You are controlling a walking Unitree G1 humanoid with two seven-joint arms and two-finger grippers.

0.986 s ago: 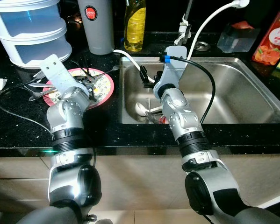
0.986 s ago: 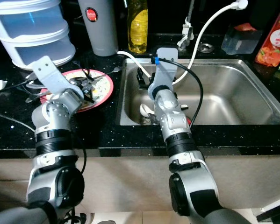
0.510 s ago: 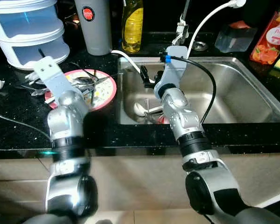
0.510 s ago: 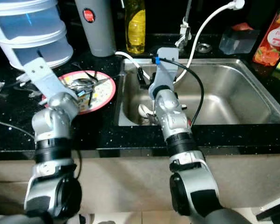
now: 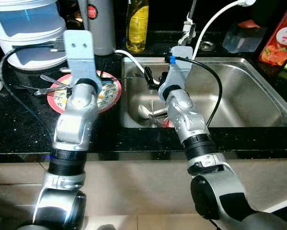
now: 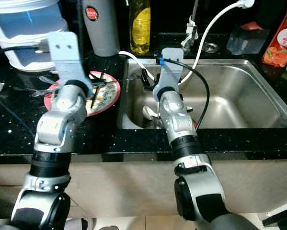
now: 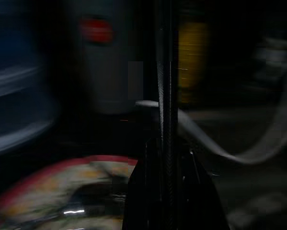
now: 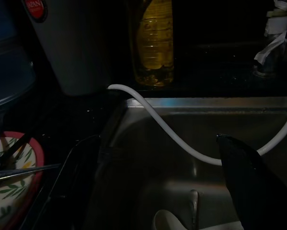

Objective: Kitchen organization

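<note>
Overhead, my left end effector (image 6: 91, 94) had swung from the outer edge of the red-rimmed plate (image 5: 106, 93) to a spot above its sink-side half, the forearm now pointing straight toward the back of the surface (image 5: 18, 124) instead of slanting across it. In the left wrist view a long thin utensil appeared as one dark vertical strip between the fingers, so I judged it held; motion blur kept me from telling which utensil it was.

Beneath and beside that end effector, the plate sat on the black surface just left of the sink (image 5: 239, 100), carrying a loose pile of cutlery (image 5: 50, 88), with spoon and fork handles sticking out over its left rim. Behind it stood a grey canister (image 5: 101, 26), a yellow bottle (image 5: 137, 24) and a stacked white container (image 5: 26, 28).

My right end effector (image 5: 150, 80) had hardly moved; it hung above the sink near the left wall. One finger (image 8: 253, 182) showed well apart from the other, so I read it as spread and carrying nothing. A white ladle (image 5: 145, 111) and a few other utensils lay on the sink floor below it, and a white hose (image 5: 208, 28) arched overhead.

I took the swing as carrying a utensil already picked up, with sorting barely begun.
</note>
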